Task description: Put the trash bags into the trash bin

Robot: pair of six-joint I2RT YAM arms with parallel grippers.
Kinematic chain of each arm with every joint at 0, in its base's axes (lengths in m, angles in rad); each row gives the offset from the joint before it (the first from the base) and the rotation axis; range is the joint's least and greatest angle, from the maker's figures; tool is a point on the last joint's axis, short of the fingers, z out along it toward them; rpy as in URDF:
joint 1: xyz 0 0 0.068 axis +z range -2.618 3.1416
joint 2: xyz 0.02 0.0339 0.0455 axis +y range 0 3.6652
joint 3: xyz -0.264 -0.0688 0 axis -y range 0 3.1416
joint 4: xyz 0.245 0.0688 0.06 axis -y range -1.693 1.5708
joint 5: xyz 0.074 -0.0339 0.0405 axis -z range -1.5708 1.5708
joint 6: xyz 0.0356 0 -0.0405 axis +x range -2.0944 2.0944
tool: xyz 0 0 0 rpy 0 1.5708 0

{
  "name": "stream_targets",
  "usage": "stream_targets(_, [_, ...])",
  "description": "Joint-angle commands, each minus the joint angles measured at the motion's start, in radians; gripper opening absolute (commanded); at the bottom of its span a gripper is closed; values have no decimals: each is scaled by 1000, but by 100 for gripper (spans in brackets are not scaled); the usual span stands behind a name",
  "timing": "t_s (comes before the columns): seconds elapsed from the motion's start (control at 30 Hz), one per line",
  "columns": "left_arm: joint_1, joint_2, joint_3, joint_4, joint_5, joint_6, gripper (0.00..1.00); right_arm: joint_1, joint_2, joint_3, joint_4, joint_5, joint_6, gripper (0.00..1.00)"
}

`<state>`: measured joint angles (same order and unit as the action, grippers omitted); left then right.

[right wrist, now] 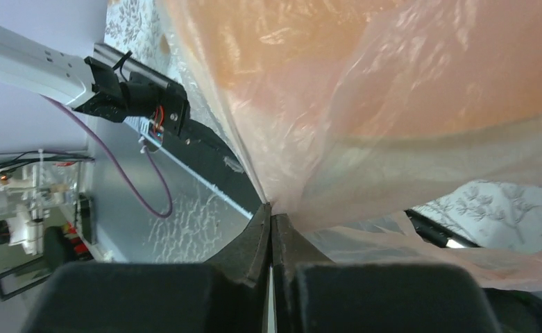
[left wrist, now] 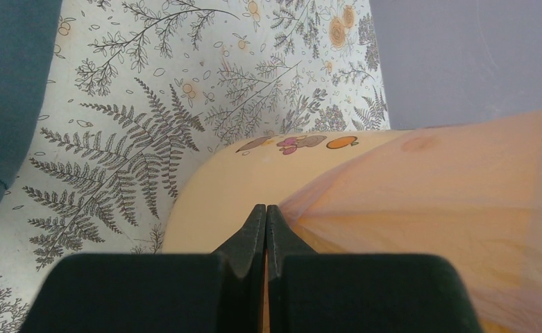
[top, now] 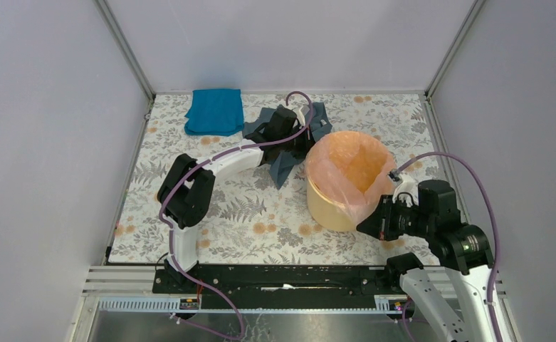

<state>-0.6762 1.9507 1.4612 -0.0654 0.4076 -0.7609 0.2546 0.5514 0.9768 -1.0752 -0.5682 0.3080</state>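
Note:
The trash bin (top: 330, 208), a round yellow-orange bucket, stands right of the table's middle. The trash bag (top: 346, 165), thin pale-pink film, lines its mouth and hangs over the rim on the near right side. My left gripper (top: 305, 140) sits at the bin's far-left rim. In the left wrist view its jaws (left wrist: 266, 209) are shut on the bag's edge (left wrist: 427, 208), taut over the bin wall (left wrist: 212, 194). My right gripper (top: 366, 226) is at the bin's near-right side, shut on a pinch of the bag (right wrist: 365, 83) at its tips (right wrist: 270, 210).
A grey-blue garment (top: 287, 160) lies under the left arm, behind and left of the bin. A bright blue folded cloth (top: 215, 110) rests at the back left. The black base rail (top: 282, 278) runs along the near edge, and walls close in on three sides.

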Motion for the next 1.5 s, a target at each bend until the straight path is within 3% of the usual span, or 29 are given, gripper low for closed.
stream_targets(0.0, [-6, -12, 7, 36, 12, -7, 0, 5, -16, -59, 30, -132, 66, 5])
stream_targets(0.2, [-7, -7, -6, 59, 15, -25, 0, 5, -26, -162, 150, -111, 128, 4])
stream_targets(0.3, [-7, -3, -11, 62, 20, -35, 0, 5, -32, -206, 226, -89, 174, 10])
stream_targets(0.53, [-19, 28, -16, 116, 36, -69, 0, 4, -95, -277, 365, 231, 324, 12])
stream_targets(0.67, [-16, 21, -12, 106, 56, -56, 0, 4, -187, -380, 534, 255, 443, 18])
stream_targets(0.77, [6, -39, -15, 68, 27, -10, 18, 5, -218, -361, 486, 302, 412, 19])
stream_targets(0.93, [61, -156, -36, -17, 24, 40, 58, 5, -257, -331, 408, 355, 380, 21])
stream_targets(1.07, [133, -247, -84, -117, 6, 83, 75, 3, -294, -344, 423, 381, 411, 25])
stream_targets(1.23, [243, -429, -242, -106, 69, 57, 89, 4, -280, -329, 408, 383, 390, 26])
stream_targets(1.33, [256, -512, -374, 34, 201, -69, 93, 5, -265, -314, 400, 379, 377, 27])
stream_targets(1.47, [216, -547, -661, 632, 357, -374, 99, 4, -256, -306, 417, 369, 373, 27])
